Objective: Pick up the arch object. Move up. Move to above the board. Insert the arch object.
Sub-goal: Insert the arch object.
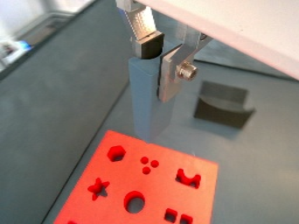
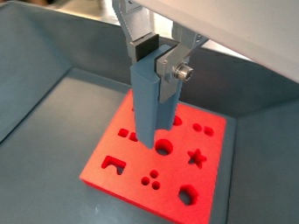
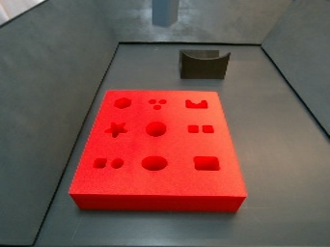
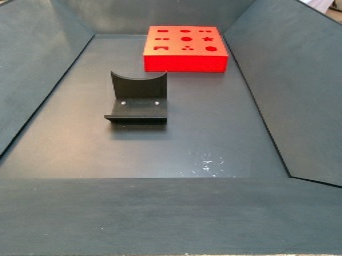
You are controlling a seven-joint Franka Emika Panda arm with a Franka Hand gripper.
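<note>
My gripper is shut on the arch object, a slim pale blue-grey piece that hangs upright from the jaws. Both wrist views show this grip, the gripper closed on the piece's upper end. The piece is held well above the red board, which lies flat on the floor with its shaped recesses facing up. In a side view only the piece's lower end shows, high above the floor behind the board. The board also shows far back in a side view; the gripper is outside both side views.
The dark fixture, an upright with a scooped top on a base plate, stands on the grey floor behind the board; it also shows in a wrist view and a side view. Sloping grey walls enclose the floor.
</note>
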